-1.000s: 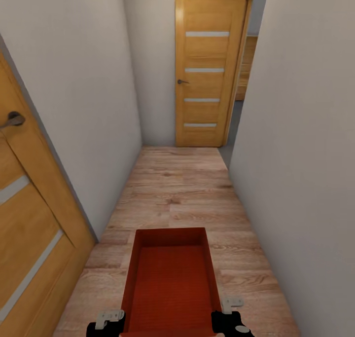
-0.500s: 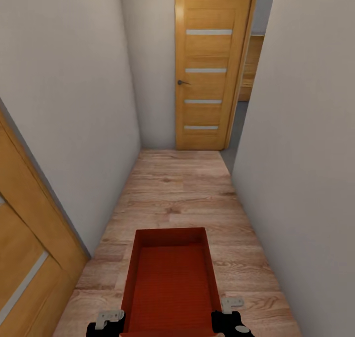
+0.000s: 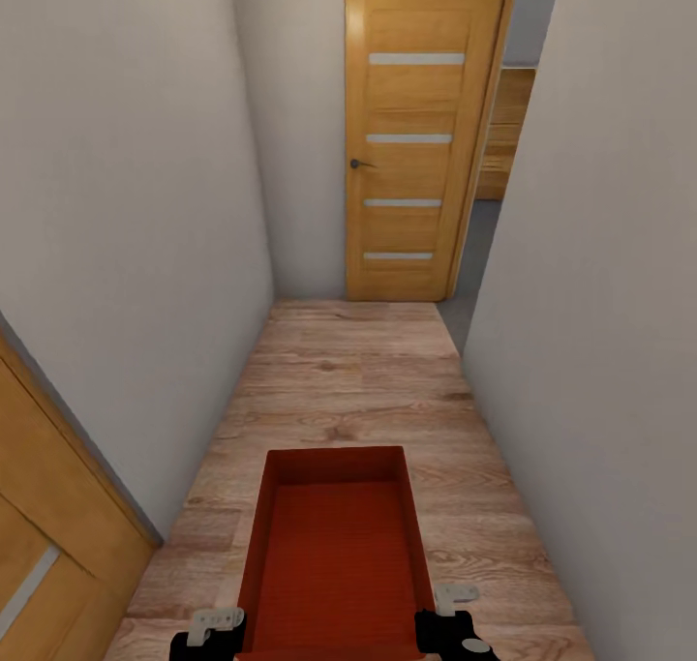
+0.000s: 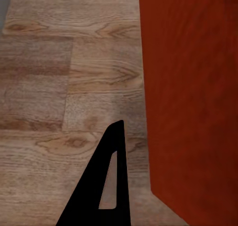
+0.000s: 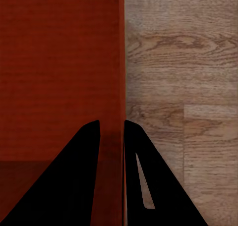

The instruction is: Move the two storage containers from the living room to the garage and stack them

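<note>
One orange-red storage container [image 3: 334, 545], open-topped with a ribbed bottom, hangs in front of me above the light wood-plank floor [image 3: 358, 371] of a narrow corridor. My left gripper [image 3: 232, 632] is shut on its left wall near the closest corner. My right gripper [image 3: 431, 627] is shut on its right wall. In the right wrist view both black fingers [image 5: 84, 186] pinch the thin wall of the container [image 5: 59, 62]. The left wrist view has one finger [image 4: 111, 181] outside the container's wall [image 4: 193, 87], and the other finger is hidden behind it.
Pale walls close in on the left [image 3: 126, 206] and right [image 3: 600, 255]. A wooden door [image 3: 416, 138] stands at the corridor's far end, with an opening onto grey floor [image 3: 474, 255] beside it on the right. Another wooden door [image 3: 48, 506] is at the near left.
The whole view has advanced along the corridor: the far door looms larger and the near left door has slid mostly out of sight. The container and both grippers keep their places.
</note>
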`<state>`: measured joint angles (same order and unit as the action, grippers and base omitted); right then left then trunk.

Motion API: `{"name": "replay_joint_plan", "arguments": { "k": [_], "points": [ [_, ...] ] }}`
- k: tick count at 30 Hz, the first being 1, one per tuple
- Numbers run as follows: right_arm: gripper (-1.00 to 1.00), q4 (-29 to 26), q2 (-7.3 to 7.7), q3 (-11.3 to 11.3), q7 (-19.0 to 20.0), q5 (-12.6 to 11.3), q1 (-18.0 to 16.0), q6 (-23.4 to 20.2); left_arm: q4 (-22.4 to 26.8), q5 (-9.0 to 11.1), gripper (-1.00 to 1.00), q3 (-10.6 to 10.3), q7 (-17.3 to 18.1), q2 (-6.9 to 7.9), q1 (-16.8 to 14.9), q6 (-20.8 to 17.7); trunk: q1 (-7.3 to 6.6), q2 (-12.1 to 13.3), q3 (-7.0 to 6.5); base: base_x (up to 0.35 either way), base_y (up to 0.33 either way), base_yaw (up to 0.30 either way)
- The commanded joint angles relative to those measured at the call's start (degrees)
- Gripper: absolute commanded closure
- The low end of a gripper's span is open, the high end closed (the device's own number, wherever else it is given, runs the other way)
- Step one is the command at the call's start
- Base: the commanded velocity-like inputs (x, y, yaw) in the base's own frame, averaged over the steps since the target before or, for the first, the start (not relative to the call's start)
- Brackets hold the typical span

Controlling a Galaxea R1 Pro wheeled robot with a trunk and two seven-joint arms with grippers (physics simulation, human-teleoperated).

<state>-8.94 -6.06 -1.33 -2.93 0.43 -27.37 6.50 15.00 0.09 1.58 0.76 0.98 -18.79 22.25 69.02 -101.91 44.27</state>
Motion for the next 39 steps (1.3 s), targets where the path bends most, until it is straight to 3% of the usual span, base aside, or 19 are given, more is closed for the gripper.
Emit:
{"name": "replay_joint_plan", "arguments": {
  "k": [1, 39],
  "points": [
    [1.0, 0.02, 0.0, 0.27, -0.37, 0.1, -0.05, 0.17, -0.06, 0.18, 1.0, 0.44, -0.05, 0.03, -0.03, 0.17, 0.03, -0.02, 0.05, 0.346, 0.0, 0.046],
    [1.0, 0.0, 0.0, 0.27, -0.33, 0.1, -0.05, 0.17, -0.06, 0.17, 1.0, 0.44, -0.05, 0.02, -0.05, 0.17, 0.03, -0.02, 0.05, 0.346, 0.0, 0.003]
  ]
}}
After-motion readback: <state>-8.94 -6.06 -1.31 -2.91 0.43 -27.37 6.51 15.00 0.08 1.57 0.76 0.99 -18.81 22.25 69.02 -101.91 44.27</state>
